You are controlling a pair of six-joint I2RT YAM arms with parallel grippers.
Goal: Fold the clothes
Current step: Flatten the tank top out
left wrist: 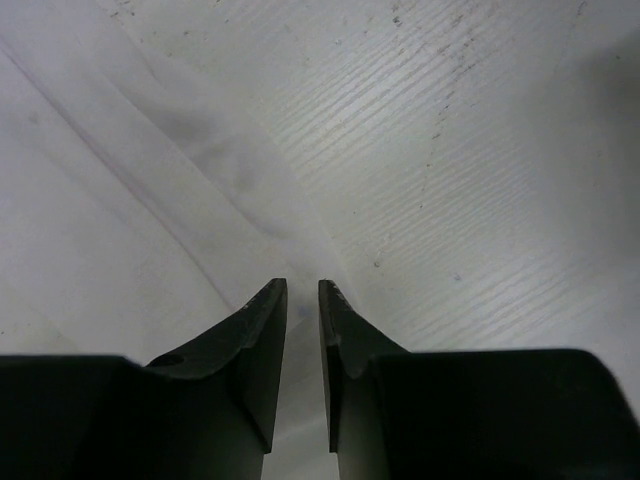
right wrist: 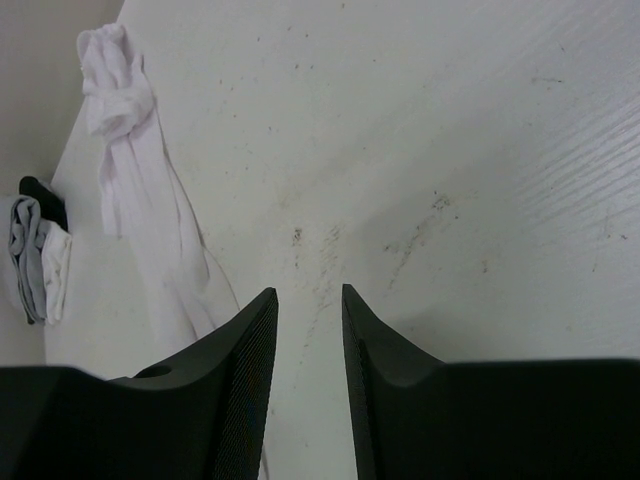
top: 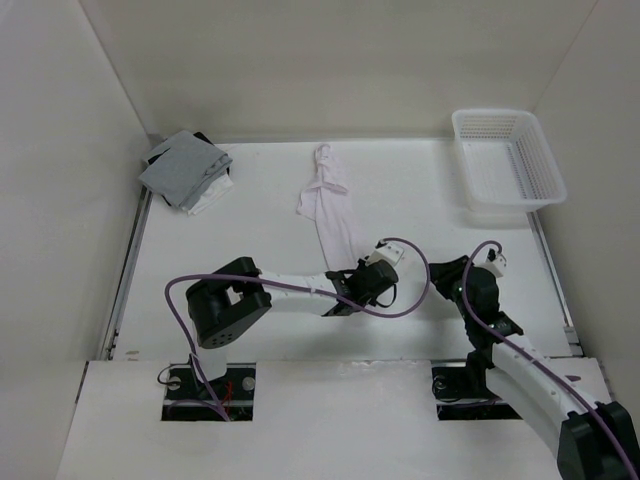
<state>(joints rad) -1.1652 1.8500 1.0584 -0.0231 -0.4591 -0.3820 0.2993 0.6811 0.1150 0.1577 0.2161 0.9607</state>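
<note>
Pinkish-white clothes [top: 325, 205] lie strung out and bunched mid-desk [top: 420, 220], near end right under the left end effector [left wrist: 297, 290], jaws narrow, nothing visibly pinched. Meanwhile the right end effector [right wrist: 308, 292] sits part-open over bare desk, empty. Risk imo: thin fabric slips the pinch, or only one layer lifts and the twisted far end drags along.

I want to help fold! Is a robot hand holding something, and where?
The right gripper holds nothing. The left gripper is at the near end of the thin white-pink garment; whether it pinches cannot be told.
</note>
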